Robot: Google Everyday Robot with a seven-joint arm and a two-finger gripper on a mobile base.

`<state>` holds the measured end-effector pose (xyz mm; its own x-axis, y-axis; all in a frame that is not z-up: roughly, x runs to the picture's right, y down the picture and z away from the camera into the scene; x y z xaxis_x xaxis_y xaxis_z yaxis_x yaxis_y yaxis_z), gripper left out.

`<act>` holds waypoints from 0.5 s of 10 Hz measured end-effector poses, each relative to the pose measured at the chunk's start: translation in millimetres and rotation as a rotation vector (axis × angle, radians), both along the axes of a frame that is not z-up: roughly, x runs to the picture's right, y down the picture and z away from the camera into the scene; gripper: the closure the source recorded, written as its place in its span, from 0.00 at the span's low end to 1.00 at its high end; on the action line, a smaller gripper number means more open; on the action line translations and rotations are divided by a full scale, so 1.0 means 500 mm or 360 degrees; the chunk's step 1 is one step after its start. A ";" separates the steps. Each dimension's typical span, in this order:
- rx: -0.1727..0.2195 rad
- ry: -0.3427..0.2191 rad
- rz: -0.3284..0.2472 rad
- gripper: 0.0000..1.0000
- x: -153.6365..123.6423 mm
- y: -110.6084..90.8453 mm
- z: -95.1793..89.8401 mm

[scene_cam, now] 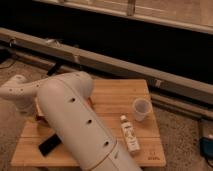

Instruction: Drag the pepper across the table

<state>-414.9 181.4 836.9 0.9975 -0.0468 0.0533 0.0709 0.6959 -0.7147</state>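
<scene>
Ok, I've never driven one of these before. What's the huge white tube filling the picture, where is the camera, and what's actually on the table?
The big white tube is the robot's own arm. There is only one camera view, and it looks down over the arm onto the table; where the camera is mounted is not on record. The arm bends to the left and ends at the gripper, low over the left edge of the wooden table. The arm hides whatever the gripper may be holding. On the table there is a clear plastic cup on the right, a small white bottle lying in front of it, and a flat black slab near the front left. A reddish patch peeks out beside the gripper. It may be the pepper, but I cannot tell.
</scene>
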 end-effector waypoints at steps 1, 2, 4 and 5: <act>-0.0006 -0.0018 -0.0003 0.85 -0.008 0.001 -0.001; -0.0014 -0.0041 -0.0001 0.85 -0.019 0.001 -0.002; -0.0031 -0.0080 -0.0011 0.85 -0.040 0.004 0.000; -0.0039 -0.0099 -0.0018 0.85 -0.051 0.006 0.000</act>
